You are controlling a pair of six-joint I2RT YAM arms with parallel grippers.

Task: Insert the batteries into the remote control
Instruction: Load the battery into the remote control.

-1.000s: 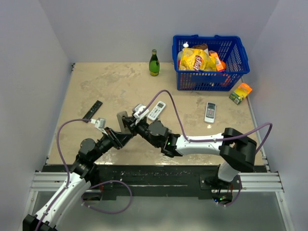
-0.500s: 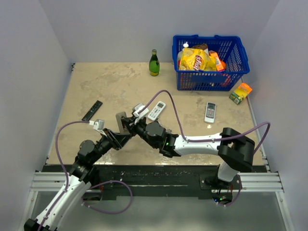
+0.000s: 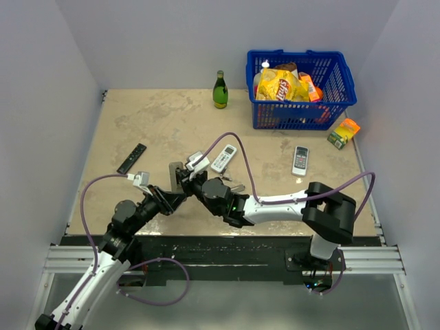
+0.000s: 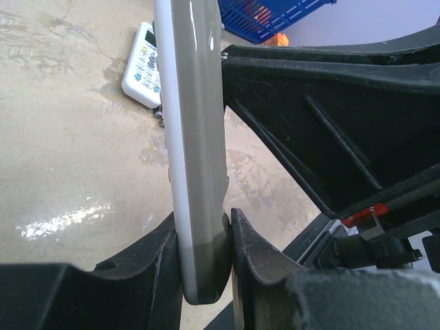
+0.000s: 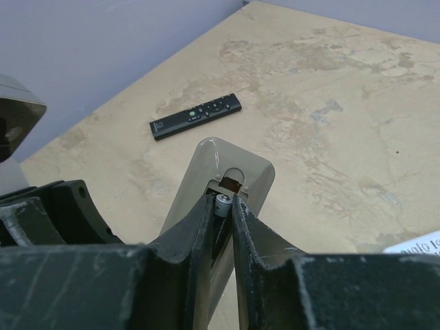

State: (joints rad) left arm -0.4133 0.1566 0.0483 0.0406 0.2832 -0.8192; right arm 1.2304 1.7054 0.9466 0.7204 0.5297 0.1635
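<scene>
Overhead view: left of centre on the beige desk, the left pincer and right pincer meet at a grey-backed white remote control standing on end. Left wrist view: the left pincer is clamped tight on the remote's lower end at bottom centre, and a second white remote lies at upper left. Right wrist view: the right pincer, nearly closed, pinches a small silvery cylindrical battery in the remote's open compartment at centre. A long flat black remote lies above it.
</scene>
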